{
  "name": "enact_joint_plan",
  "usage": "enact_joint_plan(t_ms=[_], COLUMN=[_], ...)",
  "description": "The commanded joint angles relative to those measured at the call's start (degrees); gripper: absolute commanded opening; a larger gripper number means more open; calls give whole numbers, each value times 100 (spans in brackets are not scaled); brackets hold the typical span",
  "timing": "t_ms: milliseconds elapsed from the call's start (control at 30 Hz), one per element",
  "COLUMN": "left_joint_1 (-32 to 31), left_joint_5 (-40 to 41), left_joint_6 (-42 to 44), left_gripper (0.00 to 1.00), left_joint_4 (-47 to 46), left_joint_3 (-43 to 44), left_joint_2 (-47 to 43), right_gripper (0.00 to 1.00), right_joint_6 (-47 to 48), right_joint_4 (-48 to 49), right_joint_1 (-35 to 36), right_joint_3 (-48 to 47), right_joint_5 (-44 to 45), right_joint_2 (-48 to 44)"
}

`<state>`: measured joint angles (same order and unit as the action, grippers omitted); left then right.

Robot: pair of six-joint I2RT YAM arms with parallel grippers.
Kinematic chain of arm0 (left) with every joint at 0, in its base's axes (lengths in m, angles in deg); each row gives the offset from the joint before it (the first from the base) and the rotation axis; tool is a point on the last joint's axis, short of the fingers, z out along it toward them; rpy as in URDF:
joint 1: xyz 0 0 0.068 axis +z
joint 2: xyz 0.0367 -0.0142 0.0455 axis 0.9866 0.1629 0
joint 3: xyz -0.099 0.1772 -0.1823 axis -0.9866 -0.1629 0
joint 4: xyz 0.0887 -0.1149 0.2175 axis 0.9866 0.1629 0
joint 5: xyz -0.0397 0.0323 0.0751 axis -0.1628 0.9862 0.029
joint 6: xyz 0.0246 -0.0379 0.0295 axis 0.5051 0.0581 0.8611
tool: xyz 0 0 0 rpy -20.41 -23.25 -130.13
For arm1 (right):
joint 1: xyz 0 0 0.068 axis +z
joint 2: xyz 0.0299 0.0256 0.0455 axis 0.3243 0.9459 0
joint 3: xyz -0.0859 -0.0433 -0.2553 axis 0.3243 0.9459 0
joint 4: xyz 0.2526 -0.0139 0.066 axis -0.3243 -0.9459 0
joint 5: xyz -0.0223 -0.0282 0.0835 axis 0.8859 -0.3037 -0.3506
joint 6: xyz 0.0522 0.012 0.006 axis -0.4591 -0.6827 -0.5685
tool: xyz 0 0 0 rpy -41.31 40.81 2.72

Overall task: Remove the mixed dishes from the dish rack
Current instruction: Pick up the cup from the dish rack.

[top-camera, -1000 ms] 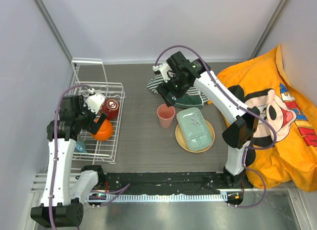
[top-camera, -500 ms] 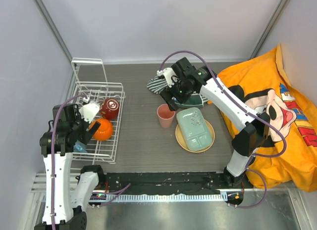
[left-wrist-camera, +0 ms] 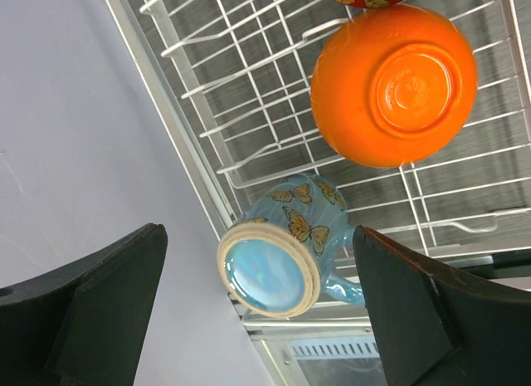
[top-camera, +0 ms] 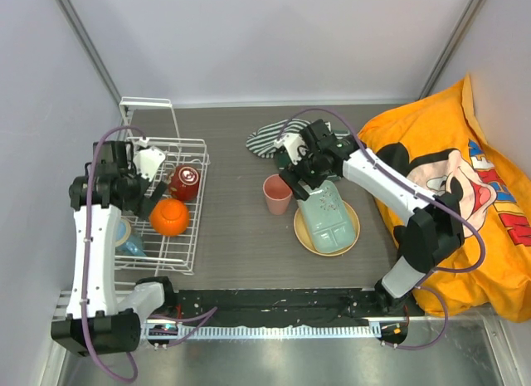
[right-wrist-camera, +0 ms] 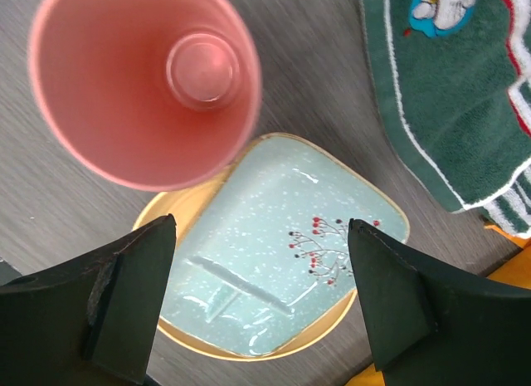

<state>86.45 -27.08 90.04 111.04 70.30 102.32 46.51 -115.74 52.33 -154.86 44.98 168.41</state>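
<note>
The white wire dish rack stands at the left. It holds an upturned orange bowl, a dark red bowl and a blue butterfly mug lying on its side. My left gripper is open and empty above the rack's left side; its view shows the mug between the fingers, the orange bowl and the rack. The pink cup, and the pale green tray on the tan plate, sit mid-table. My right gripper is open above the tray and cup. No cream bowl shows.
A striped green-white cloth lies behind the right gripper and shows in the right wrist view. An orange cartoon-print fabric fills the right side. The grey wall runs close along the rack's left edge. The rack's taller upright frame stands at its far end.
My left arm has lifted and pulled left and back, off the bowls and over the rack's left side. My right gripper has moved from the cloth toward me, over the tray and cup.
</note>
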Motion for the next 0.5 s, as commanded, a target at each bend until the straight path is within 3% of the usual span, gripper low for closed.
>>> enact_joint_plan(t_ms=[0,300,467], left_joint_1=[33,418,1446], left_joint_5=[156,289,-308], left_joint_6=[-366,-191,151], left_gripper=[100,100,100], left_joint_4=[384,464,481], left_joint_3=[316,-360,-483], left_joint_2=[269,331,437], right_gripper=[88,88,88], right_joint_6=[503,785,723], right_joint_4=[523,523,479], right_joint_1=[-422,-1064,-1073], right_joint_3=[61,167,193], right_joint_5=[-413,-1003,-906], right_joint_2=[-132,18,-70])
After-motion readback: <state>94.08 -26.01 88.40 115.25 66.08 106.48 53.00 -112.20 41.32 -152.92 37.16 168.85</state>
